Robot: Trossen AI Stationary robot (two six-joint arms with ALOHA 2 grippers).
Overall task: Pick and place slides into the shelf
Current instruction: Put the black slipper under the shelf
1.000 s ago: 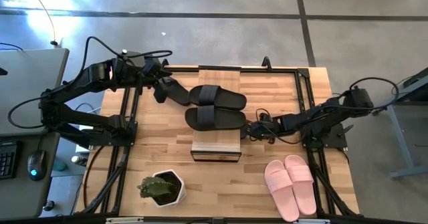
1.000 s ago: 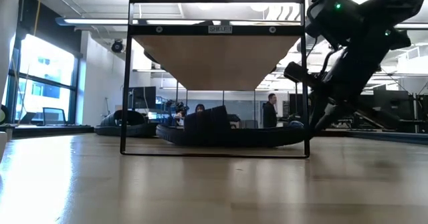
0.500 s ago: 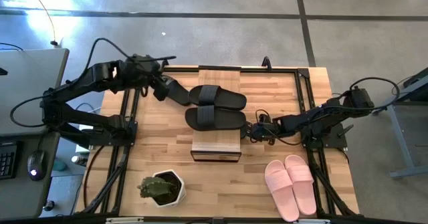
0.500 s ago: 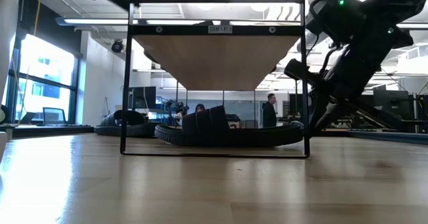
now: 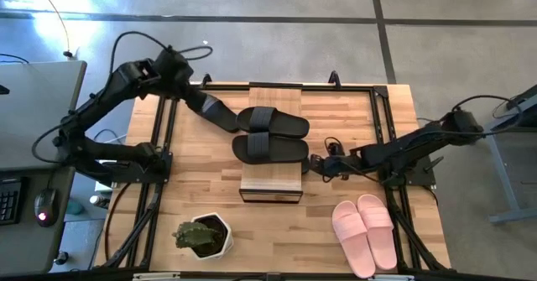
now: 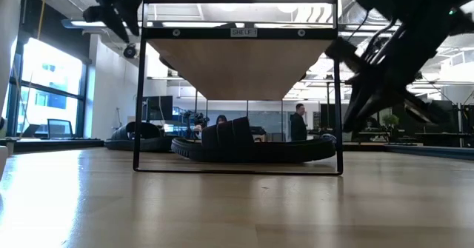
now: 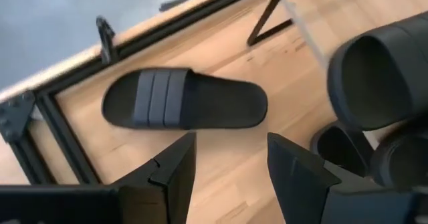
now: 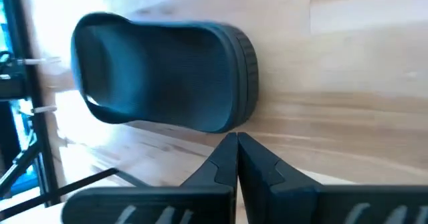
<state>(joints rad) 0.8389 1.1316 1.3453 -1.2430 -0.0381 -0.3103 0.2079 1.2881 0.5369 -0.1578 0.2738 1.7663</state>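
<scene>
Two black slides (image 5: 270,135) lie side by side on top of the shelf (image 5: 271,186), protruding on both sides of its plank top. The pink pair (image 5: 366,233) rests on the counter (image 5: 336,113) near the front right corner. The left gripper (image 7: 227,158) hangs above the far slide, fingers partly open and empty. The right gripper (image 8: 237,144), fingers pressed together, holds nothing, just beside the near slide's end.

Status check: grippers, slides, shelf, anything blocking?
Left gripper open, empty, above one black slide. Right gripper shut, empty, beside the other black slide. Pink slides outside the shelf. Nothing blocking.
</scene>
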